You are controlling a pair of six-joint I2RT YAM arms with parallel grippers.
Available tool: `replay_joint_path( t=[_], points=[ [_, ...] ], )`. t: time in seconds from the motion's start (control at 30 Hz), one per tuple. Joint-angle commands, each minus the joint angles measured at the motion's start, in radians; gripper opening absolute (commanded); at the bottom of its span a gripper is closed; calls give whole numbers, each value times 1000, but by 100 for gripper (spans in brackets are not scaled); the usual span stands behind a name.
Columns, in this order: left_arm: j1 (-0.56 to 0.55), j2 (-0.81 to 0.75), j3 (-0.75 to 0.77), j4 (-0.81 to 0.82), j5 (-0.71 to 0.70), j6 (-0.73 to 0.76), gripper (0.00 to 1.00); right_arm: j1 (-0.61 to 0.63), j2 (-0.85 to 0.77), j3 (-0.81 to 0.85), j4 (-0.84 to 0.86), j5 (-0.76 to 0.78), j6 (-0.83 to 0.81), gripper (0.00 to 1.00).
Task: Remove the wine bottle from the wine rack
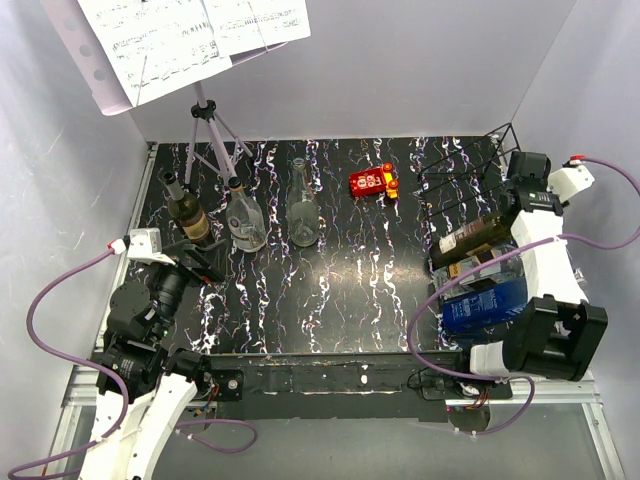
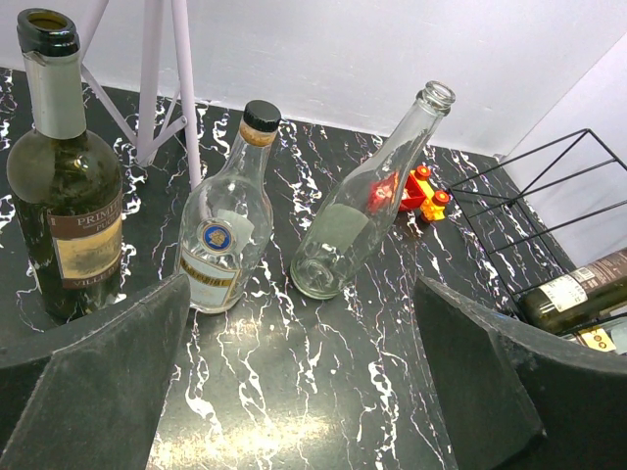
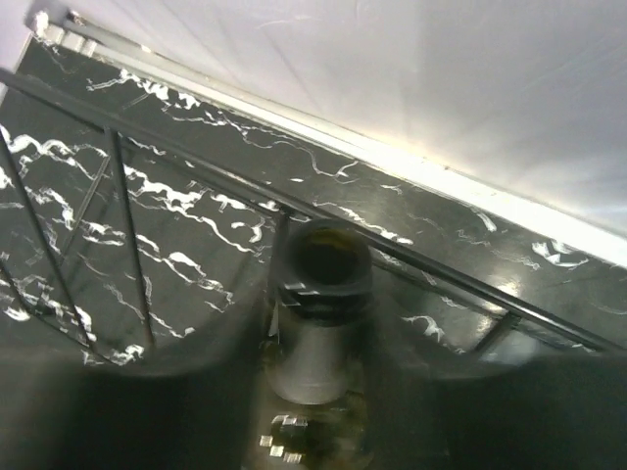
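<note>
A: Wine bottle (image 1: 478,236) first. Where does the top camera put it?

B: On its side on the wine rack (image 1: 455,165), neck pointing to the rack's far-right corner. The right gripper (image 1: 522,203) sits at that neck and hides part of it. Nothing is lifted yet, so I'd judge the task barely begun. What is left is to secure the neck, draw the bottle clear of the wires and set it down.

A: The other arm?

B: The left gripper (image 1: 197,262) is well apart from the rack, across the table (image 1: 340,290).

A: Left wrist view?

B: Its fingers (image 2: 98,382) stand wide apart with nothing between them. The rack is at the right edge, and the bottle on it is cut off by the frame. Three standing bottles (image 2: 227,235) and a red toy car (image 2: 419,192) are left of the rack.

A: Right wrist view?

B: The bottle's mouth and neck fill the centre, with a rack bar running just past the mouth. Dark fingers flank the neck, but they are blurred. I cannot tell whether they pinch it or only bracket it.
</note>
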Motion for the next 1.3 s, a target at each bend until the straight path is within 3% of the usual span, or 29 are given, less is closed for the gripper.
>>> replay_joint_path(
  t=[0.0,0.47,0.77,1.07,1.27],
  points=[
    [-3,12,-3,7,6,13,98,4,-78,-40,198,-63,-110,1],
    [-3,6,-3,7,6,13,98,67,-208,-126,428,-87,-366,1],
    [-2,3,-3,6,4,13,98,106,-320,-224,628,-357,-541,1],
    [-2,3,-1,4,4,15,98,217,-384,-187,654,-468,-659,1],
    [-2,0,-1,4,0,15,98,271,-412,-192,694,-689,-673,1]
  ],
)
